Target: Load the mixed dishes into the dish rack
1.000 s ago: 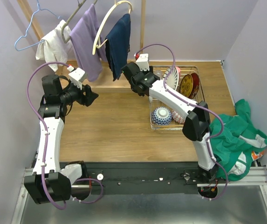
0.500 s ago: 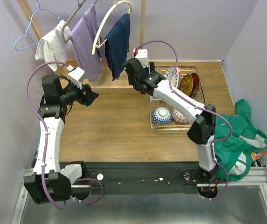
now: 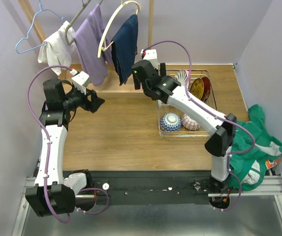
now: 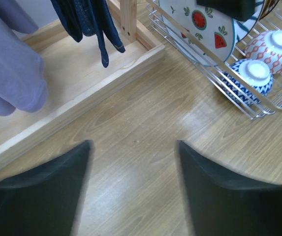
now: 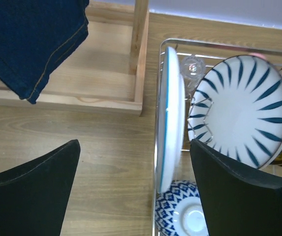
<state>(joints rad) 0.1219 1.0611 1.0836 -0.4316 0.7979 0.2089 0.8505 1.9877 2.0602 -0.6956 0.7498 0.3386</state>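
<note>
The silver wire dish rack [image 3: 180, 134] stands at the right of the table. In it a blue-white bowl [image 3: 171, 121] and a red-pink bowl [image 3: 190, 122] lie upside down at the front. A white plate with watermelon pictures [image 4: 200, 24] stands on edge at the rack's left side. The blue-striped white plate [image 5: 241, 113] stands behind it, and a red-rimmed plate [image 3: 200, 89] behind that. The pink cup is not clearly visible. My right gripper [image 3: 141, 78] is open and empty above the rack's left edge [image 5: 156, 123]. My left gripper [image 3: 95, 102] is open and empty over bare table.
A wooden clothes-rack tray [image 3: 113, 84] with hanging clothes [image 3: 125, 42] stands at the back, close to the right gripper. A green cloth [image 3: 251, 142] lies off the table's right edge.
My right arm has swung its wrist up and back towards the far left corner of the rack, with its elbow moving right. The left arm has not moved.
</note>
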